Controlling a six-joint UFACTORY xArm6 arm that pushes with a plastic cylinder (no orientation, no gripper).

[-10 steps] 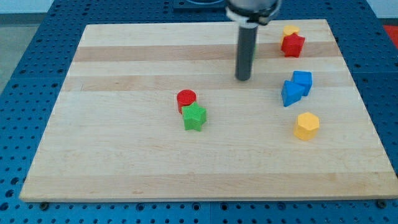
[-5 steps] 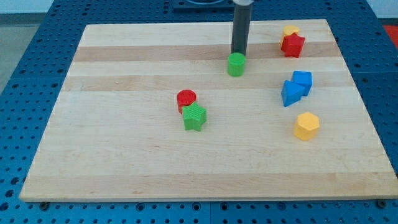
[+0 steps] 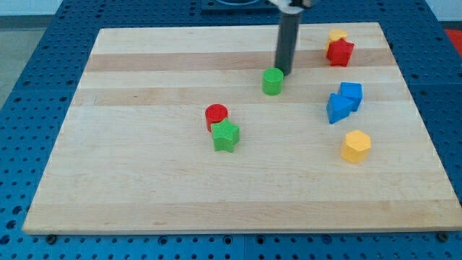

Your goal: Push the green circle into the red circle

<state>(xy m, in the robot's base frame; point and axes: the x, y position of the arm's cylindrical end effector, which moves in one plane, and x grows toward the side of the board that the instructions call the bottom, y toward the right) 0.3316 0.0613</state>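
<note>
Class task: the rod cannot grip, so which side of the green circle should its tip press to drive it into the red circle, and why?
Press its upper-right side. The red circle lies down-left of the green circle, and my tip already sits there. Centre the push: a round side slips off easily.

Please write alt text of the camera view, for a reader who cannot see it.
My tip stands just above-right of the green circle on a wooden board; the red circle lies lower-left, touching a green star.
</note>
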